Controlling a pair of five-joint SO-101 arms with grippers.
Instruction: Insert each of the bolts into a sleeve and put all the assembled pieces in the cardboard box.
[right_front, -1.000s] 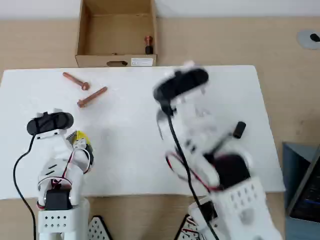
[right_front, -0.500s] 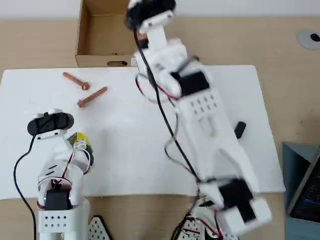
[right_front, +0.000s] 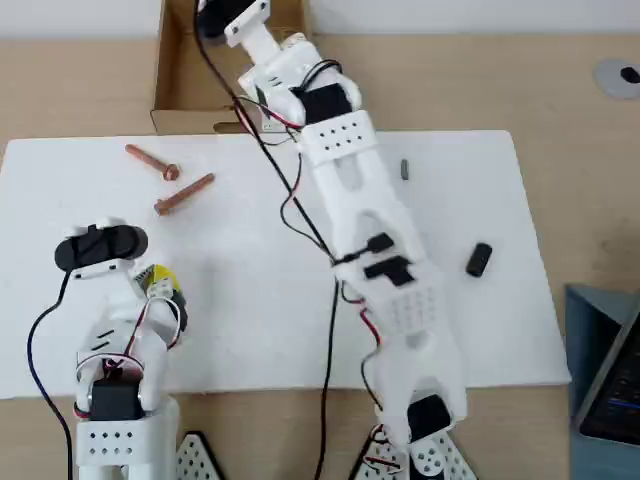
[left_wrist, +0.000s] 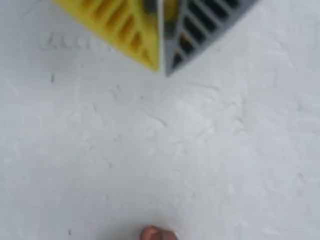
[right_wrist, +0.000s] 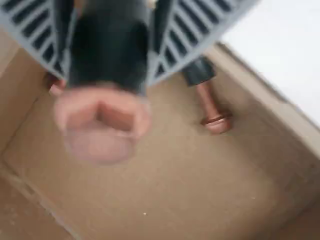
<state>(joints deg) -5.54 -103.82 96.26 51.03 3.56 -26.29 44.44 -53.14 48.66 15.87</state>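
Over the tabletop (right_front: 585, 150), high view: white mat (right_front: 240, 290) is covering the middle, box (right_front: 190, 120) is sitting just past its far edge. Right arm (right_front: 345, 170) is lying stretched across the mat, its wrist hanging over the box. Left arm (right_front: 115, 350) is sitting near the mat's near edge. Two bolts (right_front: 152, 161) (right_front: 185, 194) are lying bare on the mat, near each other, between the left arm and the box. One loose sleeve (right_front: 479, 260) is lying on the mat on the right arm's far side, well apart from the bolts. Small grey piece (right_front: 405, 169) is lying beside the right arm; cannot tell what it is.

Left wrist view: left end effector (left_wrist: 161, 67) is hovering over the mat, fingers together, gripping nothing. Copper tip (left_wrist: 158, 233) is showing at the edge.

Right wrist view: right end effector (right_wrist: 107, 75) is clamping an assembled piece (right_wrist: 105, 55), black sleeve between the fingers, copper bolt head (right_wrist: 102, 122) sticking out, hanging above the box floor. Second assembled piece (right_wrist: 207, 95) is lying on the floor close to a wall.
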